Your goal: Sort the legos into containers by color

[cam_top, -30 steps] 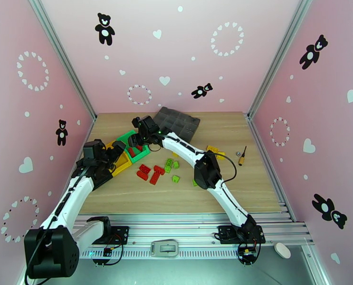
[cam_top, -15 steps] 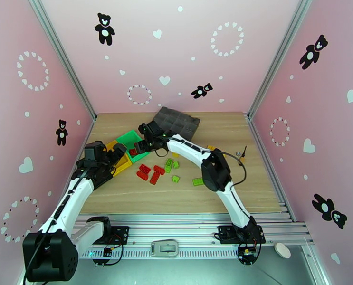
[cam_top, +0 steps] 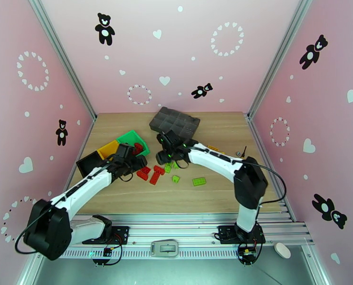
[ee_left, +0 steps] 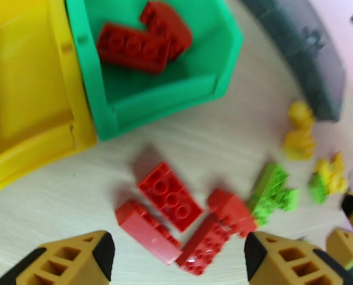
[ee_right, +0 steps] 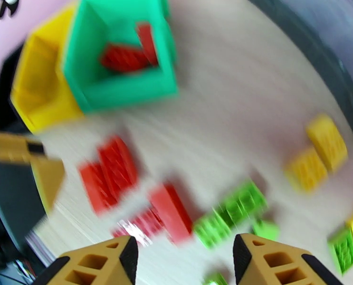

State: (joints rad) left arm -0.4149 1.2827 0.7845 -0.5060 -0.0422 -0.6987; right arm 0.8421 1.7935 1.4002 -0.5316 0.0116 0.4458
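Upper centre of the left wrist view, the green bin [ee_left: 100, 115] holds two red bricks [ee_left: 138, 43], with the yellow bin [ee_left: 29, 91] touching its left side. Loose red legos [ee_left: 171, 195] lie lower centre, above the wide-spread left gripper [ee_left: 176, 255]; the right gripper [ee_right: 181, 255] also gapes wide

Our left arm [cam_top: 81, 191] and right arm [cam_top: 214, 157] wear white shells with black joints; thin black cables [cam_top: 284, 185] loop alongside. Low in the wrist views, our fingertips [ee_left: 281, 260] are tan, lattice-cut wedges.
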